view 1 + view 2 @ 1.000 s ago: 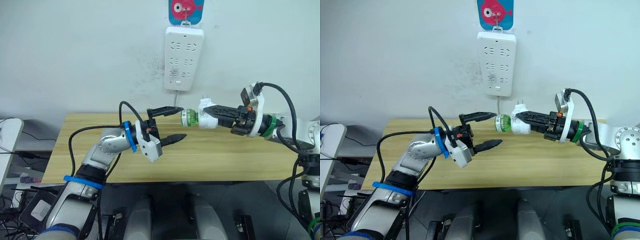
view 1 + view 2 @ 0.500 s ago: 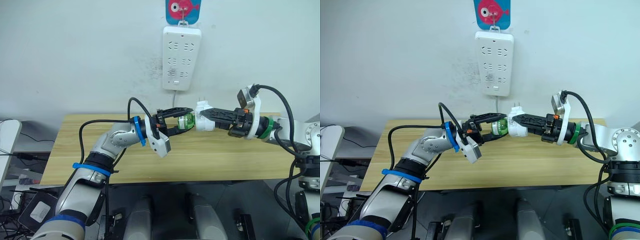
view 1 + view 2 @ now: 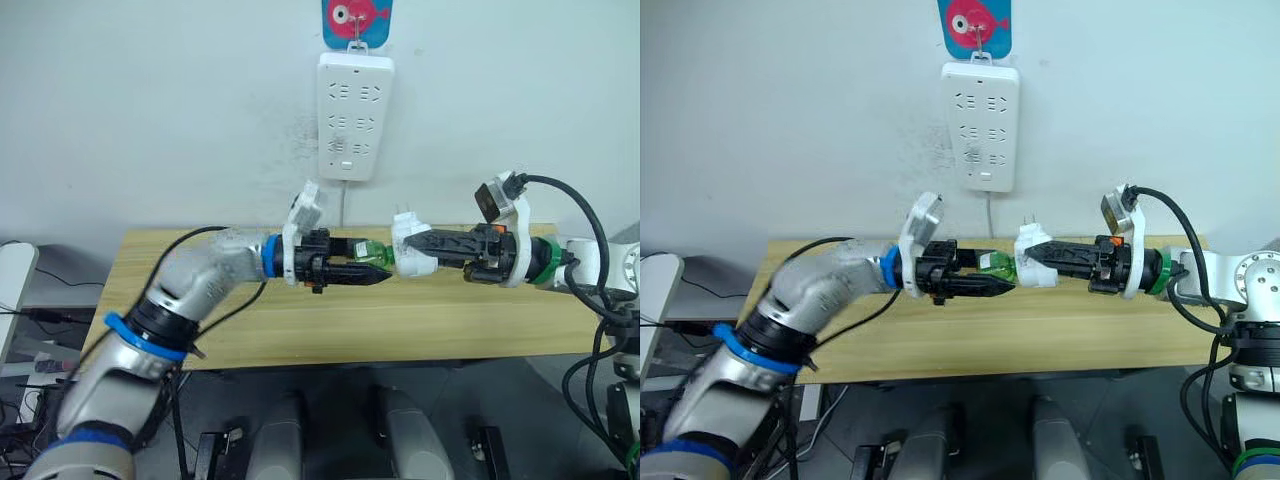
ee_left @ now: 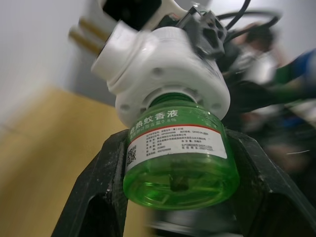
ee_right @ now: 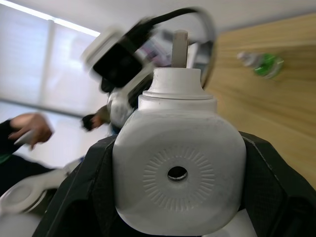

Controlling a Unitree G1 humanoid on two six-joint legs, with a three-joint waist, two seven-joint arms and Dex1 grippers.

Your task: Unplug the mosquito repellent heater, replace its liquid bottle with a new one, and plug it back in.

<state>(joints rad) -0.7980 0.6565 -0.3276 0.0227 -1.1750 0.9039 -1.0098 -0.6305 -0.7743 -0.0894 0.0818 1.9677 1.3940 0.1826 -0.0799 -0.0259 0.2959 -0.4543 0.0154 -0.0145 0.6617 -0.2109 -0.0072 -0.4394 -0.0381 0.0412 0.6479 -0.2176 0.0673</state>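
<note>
The mosquito repellent heater (image 3: 409, 256), a small white rounded unit with its prongs pointing up, hangs above the wooden table (image 3: 440, 320), unplugged. My right gripper (image 3: 412, 258) is shut on its body, as the right wrist view (image 5: 177, 197) also shows. Its green liquid bottle (image 3: 371, 256) sticks out sideways toward my left arm, neck still seated in the heater (image 4: 168, 69). My left gripper (image 3: 374, 263) is shut on that bottle (image 4: 180, 163), with a black finger (image 4: 98, 197) on either side. A second green bottle (image 5: 261, 64) lies on the table.
A long white power strip (image 3: 345, 115) hangs on the wall above the table's back edge, under a blue and pink fish hook (image 3: 357, 18). Its cord runs down behind the table. A person's hand (image 5: 29, 129) is visible in the background of the right wrist view.
My left gripper has rolled its wrist over and gone from open just short of the green bottle to shut on it. The right gripper has kept the heater almost still.
</note>
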